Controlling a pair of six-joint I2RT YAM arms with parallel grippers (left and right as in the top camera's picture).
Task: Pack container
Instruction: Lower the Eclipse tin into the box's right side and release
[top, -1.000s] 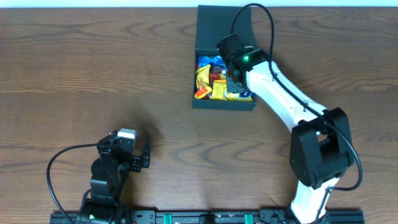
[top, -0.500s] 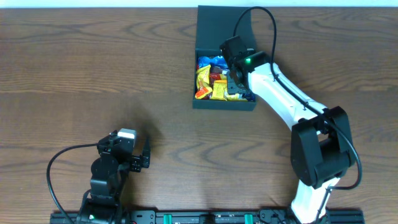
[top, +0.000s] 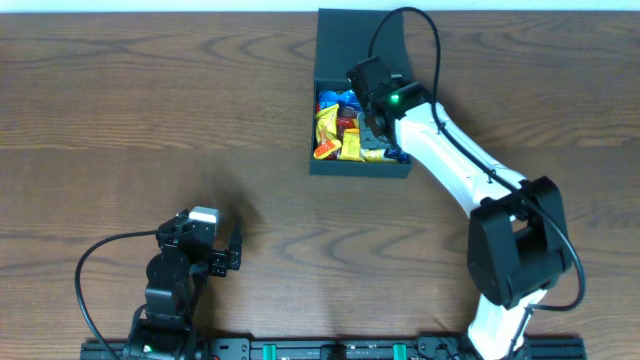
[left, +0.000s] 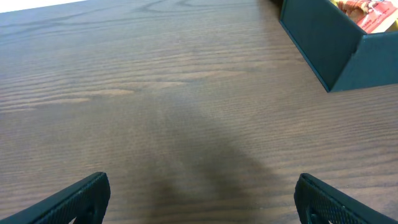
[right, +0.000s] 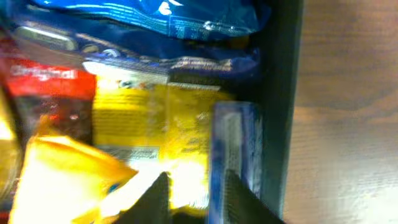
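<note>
Right arm (top: 440, 140) stretched forward, jaws narrowly apart; left arm (top: 175, 270) folded, jaws wide

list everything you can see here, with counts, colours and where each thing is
table: one, brown wood grain, under everything
container: one, dark teal-black, far centre-right of the table, flap lid open
snack packets: several, yellow, blue and red, inside the container; exact count unclear
left gripper: one, black, open, near edge of the table, apart from the container
right gripper: one, black fingers, down among the packets at the container's right side
</note>
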